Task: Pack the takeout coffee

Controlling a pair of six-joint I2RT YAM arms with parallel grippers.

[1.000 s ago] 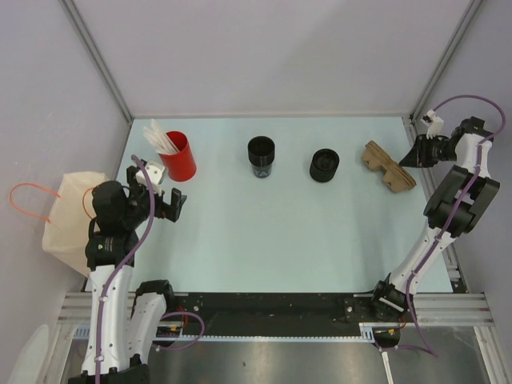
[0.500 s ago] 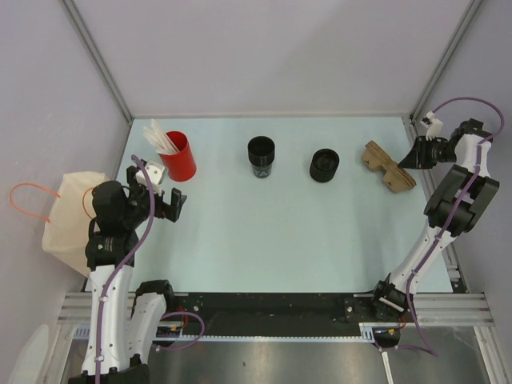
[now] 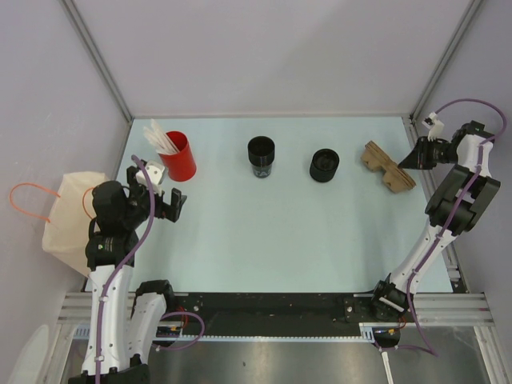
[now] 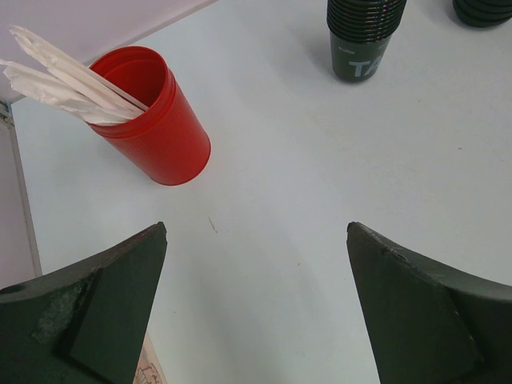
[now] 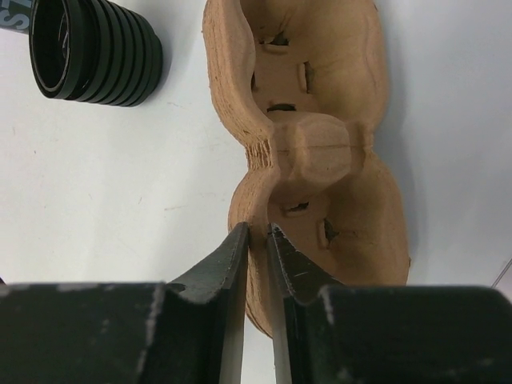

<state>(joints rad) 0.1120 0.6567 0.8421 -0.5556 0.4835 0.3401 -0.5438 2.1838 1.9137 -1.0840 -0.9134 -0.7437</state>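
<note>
With our right gripper (image 5: 258, 232) clamped on only the thin edge of the cardboard carrier (image 5: 320, 152) and the left gripper (image 4: 256, 232) wide apart, we risk the carrier slipping or tearing.

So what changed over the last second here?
The right gripper closed further onto the edge of the cardboard cup carrier, pinching it; the carrier has not moved. The left gripper stayed open and still; the black cup and red cup are unchanged.
</note>
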